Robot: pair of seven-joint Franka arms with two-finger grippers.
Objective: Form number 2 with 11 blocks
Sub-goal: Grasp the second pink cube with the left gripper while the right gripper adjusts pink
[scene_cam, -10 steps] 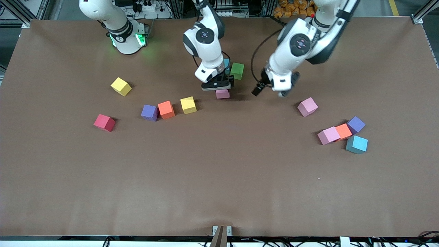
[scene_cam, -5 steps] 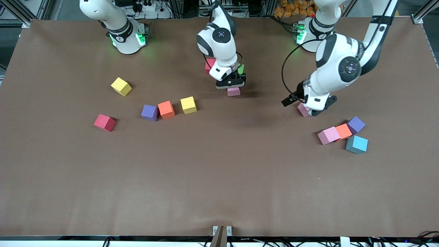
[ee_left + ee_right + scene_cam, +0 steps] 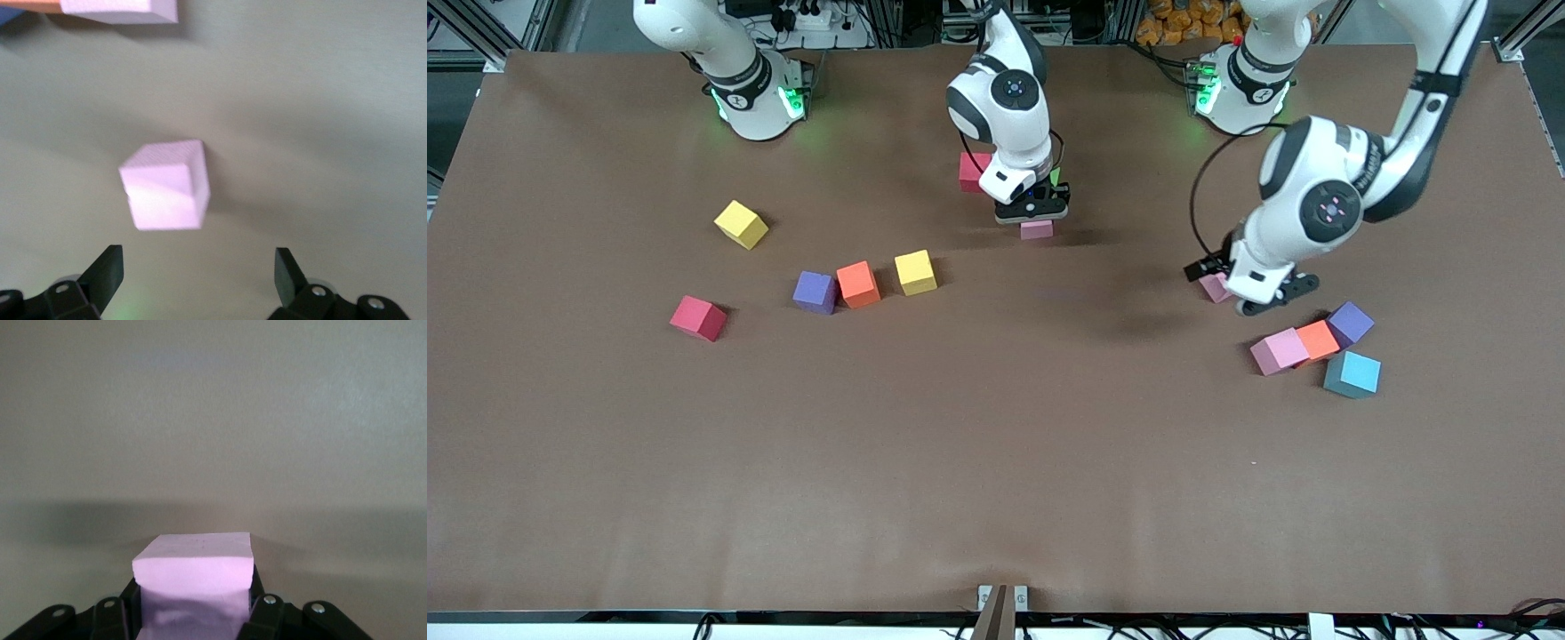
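From the front, the right pincer (image 3: 1035,216) hid most of the pink block (image 3: 1037,230) it carried over the brown surface (image 3: 996,444) beside a red block (image 3: 971,171), but the right wrist view showed its fingers (image 3: 263,613) clenched on that block's (image 3: 193,577) sides. The left pincer (image 3: 1249,298) covered most of a second pink block (image 3: 1213,286) near the pink, orange, purple and blue cluster (image 3: 1316,345); the left wrist view showed its fingers (image 3: 107,267) spread wide over that block (image 3: 167,185), untouched on the surface.
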